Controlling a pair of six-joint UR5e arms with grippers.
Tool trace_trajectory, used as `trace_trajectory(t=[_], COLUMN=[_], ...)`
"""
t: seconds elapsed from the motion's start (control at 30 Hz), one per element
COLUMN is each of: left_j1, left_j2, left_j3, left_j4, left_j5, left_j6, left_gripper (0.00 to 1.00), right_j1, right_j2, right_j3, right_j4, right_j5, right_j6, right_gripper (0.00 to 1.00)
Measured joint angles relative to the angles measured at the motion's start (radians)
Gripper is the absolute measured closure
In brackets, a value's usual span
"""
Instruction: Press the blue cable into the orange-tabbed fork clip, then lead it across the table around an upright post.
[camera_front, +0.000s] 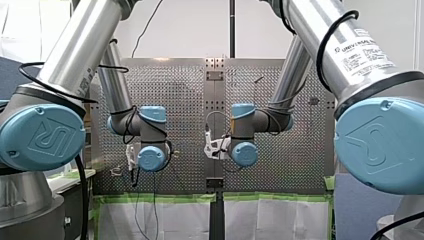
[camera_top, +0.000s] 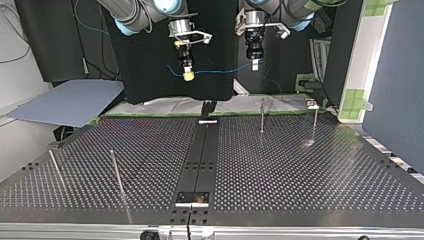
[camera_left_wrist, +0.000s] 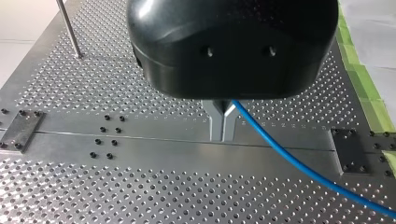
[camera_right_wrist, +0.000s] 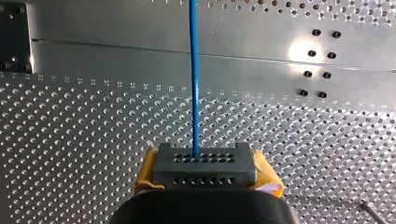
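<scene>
The blue cable (camera_top: 220, 71) hangs in a gentle curve in the air between my two grippers, high above the far edge of the perforated table (camera_top: 300, 170). My left gripper (camera_left_wrist: 222, 137) has its metal fingers shut on the cable (camera_left_wrist: 299, 163), which runs out sideways from between them. My right gripper (camera_right_wrist: 204, 161), with yellow pads, is shut on the cable (camera_right_wrist: 194, 70), which leads straight ahead from it. In the top view my right gripper (camera_top: 188, 75) is at the left and my left gripper (camera_top: 255, 65) at the right. A short cable tail sticks out past my right gripper. I cannot make out an orange-tabbed clip.
Thin upright posts stand on the table: two at the far right (camera_top: 262, 117) (camera_top: 315, 122) and two at the near left (camera_top: 116, 172) (camera_top: 56, 170) of the top view. A dark centre strip (camera_top: 202, 150) with bolted plates runs across the table. Green tape edges the far side.
</scene>
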Motion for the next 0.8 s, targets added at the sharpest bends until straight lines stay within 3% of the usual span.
trace_trajectory(t=[0.57, 0.8], left_j1=[-0.001, -0.011], left_j2=[-0.001, -0.04], left_j3=[0.0, -0.001], left_j4=[0.001, 0.004], left_j5=[0.0, 0.0], left_j6=[0.0, 0.0], left_gripper=[1.0, 1.0], right_j1=[0.0, 0.0], right_j2=[0.0, -0.001], right_j3=[0.0, 0.0], right_j4=[0.0, 0.0], right_j5=[0.0, 0.0], right_j6=[0.0, 0.0], right_gripper=[1.0, 1.0])
